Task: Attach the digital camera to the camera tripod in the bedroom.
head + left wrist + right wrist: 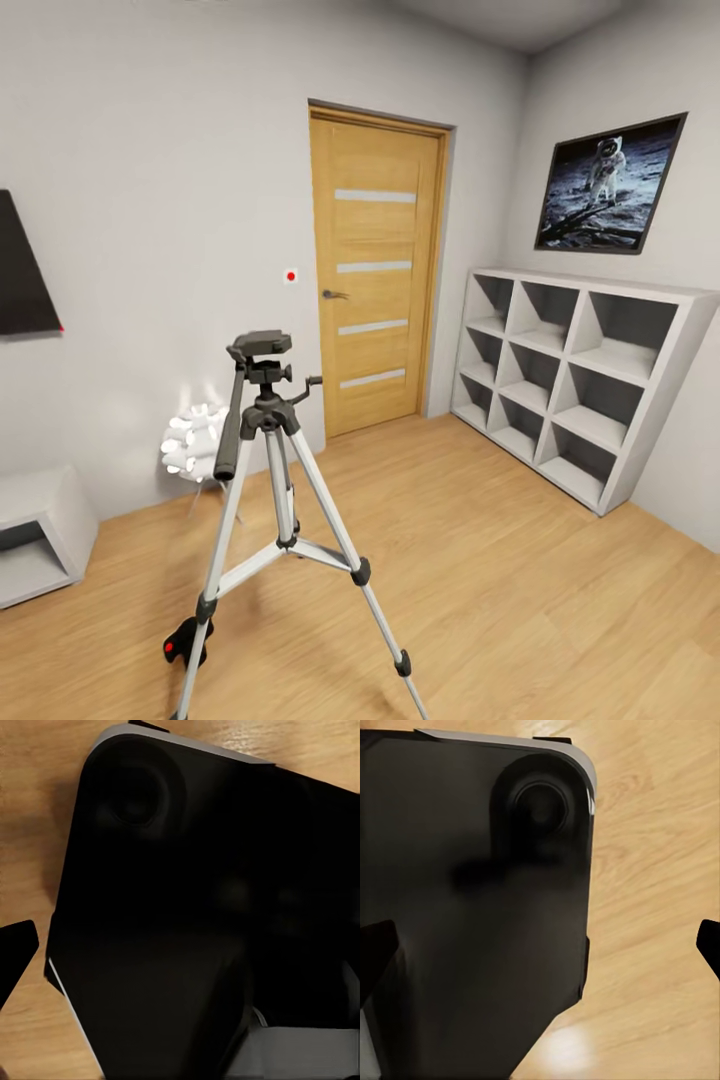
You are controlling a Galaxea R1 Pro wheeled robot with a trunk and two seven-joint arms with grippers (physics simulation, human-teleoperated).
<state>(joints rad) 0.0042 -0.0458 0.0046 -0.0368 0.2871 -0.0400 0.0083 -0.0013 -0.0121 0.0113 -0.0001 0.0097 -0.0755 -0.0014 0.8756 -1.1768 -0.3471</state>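
I'm in the bedroom (150,200), facing the wooden door (375,270), cube shelves (580,375) to one side. The tripod (270,480) stands close ahead on the plank floor (500,560), its top plate bare. The camera (186,642) lies on the floor beside a front tripod leg, touching or nearly so; I can't tell which. My worry: driving in or reaching low could knock that leg and topple the tripod, or shove the camera away. Both wrist views look down over the robot's dark base (472,907). The right hand (544,945) looks spread and empty, well above the camera. I cannot tell the left hand's state.
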